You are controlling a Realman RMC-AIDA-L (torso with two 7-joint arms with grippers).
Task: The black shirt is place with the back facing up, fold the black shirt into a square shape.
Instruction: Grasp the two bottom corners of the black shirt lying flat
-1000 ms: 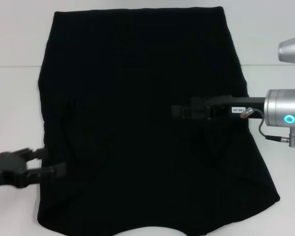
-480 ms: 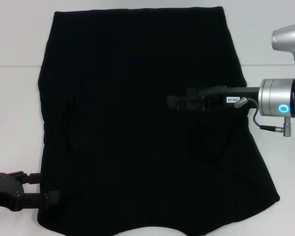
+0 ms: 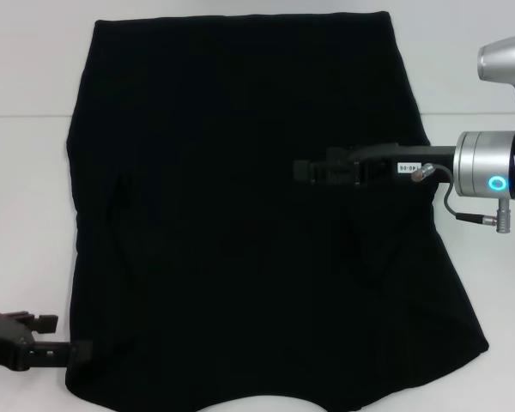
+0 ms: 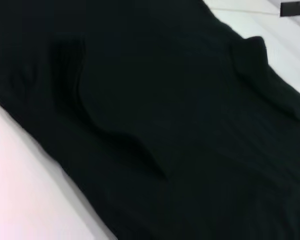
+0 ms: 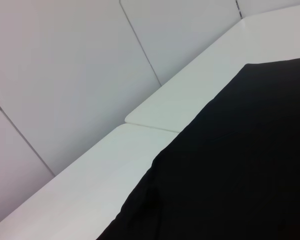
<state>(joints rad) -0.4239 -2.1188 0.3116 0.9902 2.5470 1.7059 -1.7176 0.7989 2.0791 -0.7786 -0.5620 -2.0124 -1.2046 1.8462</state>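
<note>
Op: I see the shirt (image 3: 257, 215) lying flat on the white table (image 3: 26, 197), sleeves folded in, spread over most of the head view.

Log: Right gripper?

Op: The right gripper (image 3: 302, 171) reaches in from the right over the shirt's middle. I cannot tell how far its fingers are parted; black on black.

Log: Left gripper?

Op: The left gripper (image 3: 64, 336) is low at the shirt's near left corner, over the cloth's left edge. Its jaws stand apart, one finger tip (image 3: 79, 351) at the hem; nothing held that I can see.

Log: Wrist cams?

Op: The left wrist view shows the shirt (image 4: 180, 130) with soft creases. The right wrist view shows the shirt edge (image 5: 240, 165) on the table (image 5: 140, 145).
</note>
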